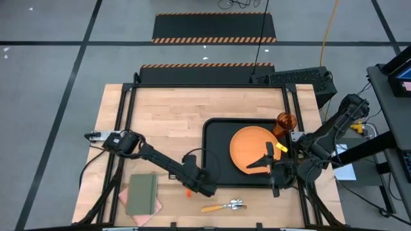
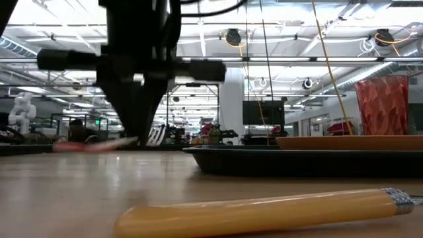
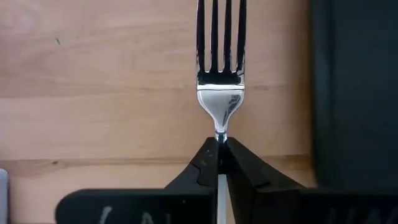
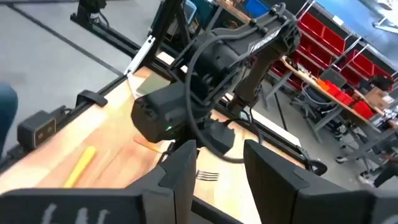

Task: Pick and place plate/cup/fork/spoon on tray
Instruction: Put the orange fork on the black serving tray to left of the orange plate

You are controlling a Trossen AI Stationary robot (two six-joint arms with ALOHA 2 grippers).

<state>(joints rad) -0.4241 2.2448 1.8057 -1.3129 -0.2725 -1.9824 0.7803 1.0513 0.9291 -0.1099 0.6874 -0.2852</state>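
High view showed the left gripper (image 1: 204, 188) a little above the wooden table (image 1: 173, 115), just off the tray's (image 1: 215, 128) near left corner. Its fingers were pinched together on the fork (image 3: 221, 68): in the left wrist view the two dark fingertips (image 3: 208, 163) met at the fork's neck, tines pointing away from the wrist, the tray's dark rim just beside them. The orange handle was hidden behind the fingers there; from above, only a small orange bit showed just left of the gripper. The fork was held just above the table, not on the tray.

The plate (image 1: 253, 149) sat on the tray, right of centre. The cup (image 1: 285, 121) stood upright at the tray's far right corner; whether it was inside the rim could not be told from above. In the low view it rose behind the plate's edge.

The spoon (image 1: 222, 206) lay on the table near the front edge, well short of the tray, bowl to the right, yellow-orange handle to the left. A green notebook (image 1: 141, 194) on pink cloth (image 1: 156, 206) lay at the front left of the table.

The right gripper (image 1: 273, 168) waited over the tray's near right part, beside the plate's edge; the right wrist view showed its fingers (image 4: 180, 177) standing apart, holding nothing.
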